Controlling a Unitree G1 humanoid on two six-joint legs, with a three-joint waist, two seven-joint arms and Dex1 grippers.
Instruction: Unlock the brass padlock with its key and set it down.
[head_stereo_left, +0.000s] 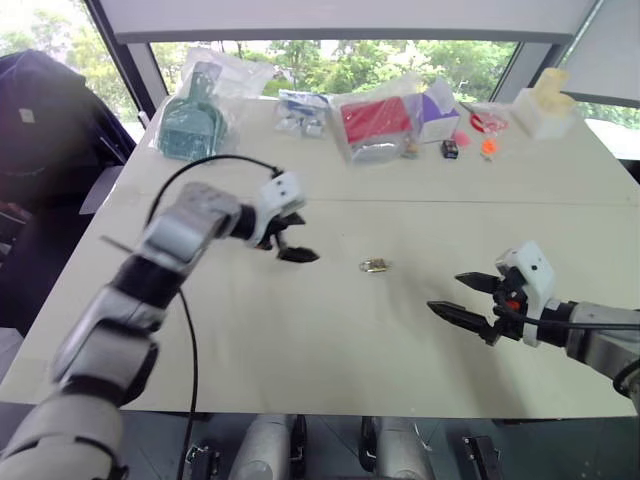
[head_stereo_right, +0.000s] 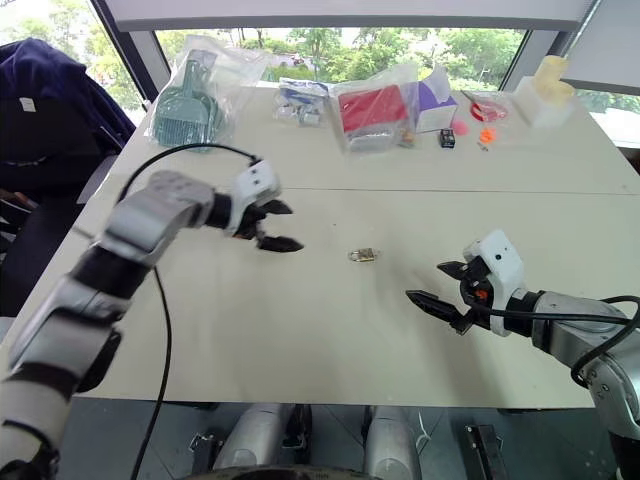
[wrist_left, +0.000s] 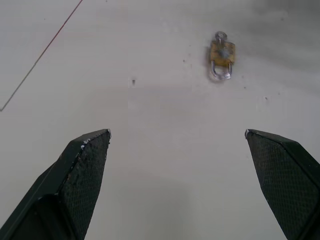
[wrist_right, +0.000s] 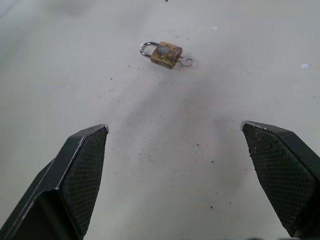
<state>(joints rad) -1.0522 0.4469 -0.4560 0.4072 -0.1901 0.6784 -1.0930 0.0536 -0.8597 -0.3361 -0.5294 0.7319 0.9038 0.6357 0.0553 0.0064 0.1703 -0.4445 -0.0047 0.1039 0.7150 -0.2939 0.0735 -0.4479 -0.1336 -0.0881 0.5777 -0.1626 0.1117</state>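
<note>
We see 2 arms reaching in over the table (head_stereo_left: 330, 330), each gripper spread wide and empty.

The left gripper (head_stereo_left: 288, 240) angles down toward the brass padlock (head_stereo_left: 375, 265), which lies flat between it and the right gripper (head_stereo_left: 468, 297); bagged items (head_stereo_left: 375, 125) sit along the far edge.

- Table (head_stereo_left: 330, 340): pale, matte top, a seam running across it in mid frame.
- Brass padlock (head_stereo_left: 375, 265): lying flat near frame centre, silvery key head at its base.
- Upper left: teal item in a clear bag (head_stereo_left: 192, 120).
- Top centre: bagged red box (head_stereo_left: 377, 122), small packets (head_stereo_left: 300, 112), purple-and-white box (head_stereo_left: 437, 110).
- Upper right: white block (head_stereo_left: 545, 105), small black, pink and orange bits (head_stereo_left: 470, 142).
</note>
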